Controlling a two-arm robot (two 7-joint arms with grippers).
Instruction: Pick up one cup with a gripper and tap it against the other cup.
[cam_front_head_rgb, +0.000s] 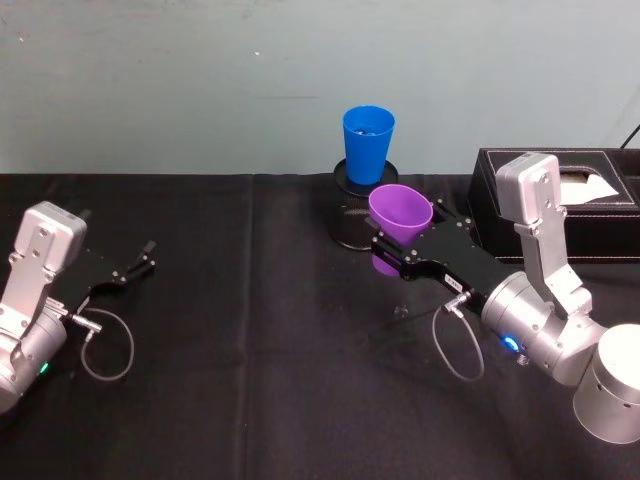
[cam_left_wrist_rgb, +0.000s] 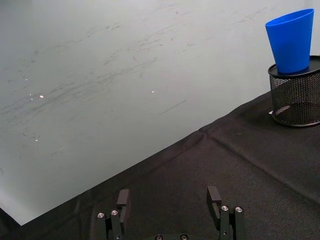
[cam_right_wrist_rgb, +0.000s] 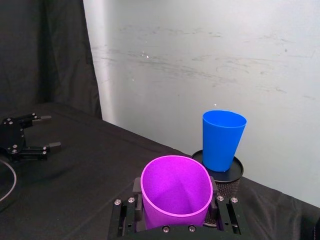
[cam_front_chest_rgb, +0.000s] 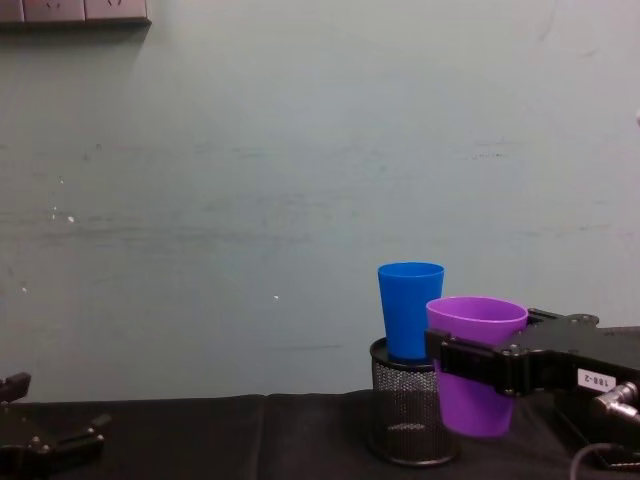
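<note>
As right hand (cam_front_head_rgb: 392, 250) grips purple cup (cam_front_head_rgb: 400, 210), seen off table (cam_front_chest_rgb: 200, 440) in chest view, left hand (cam_left_wrist_rgb: 168, 194) spread

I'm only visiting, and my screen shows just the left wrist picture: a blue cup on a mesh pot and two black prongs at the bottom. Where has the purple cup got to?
Observer: The right pincer holds the purple cup, shut on its sides, close to the blue cup.
Operator: Is it standing on the table?
Observer: No. In the chest view its base is higher than the foot of the mesh holder, so it is lifted.
Operator: And the prongs I see?
Observer: They are the left pincer, open and empty, far to the left over the black cloth.
</note>
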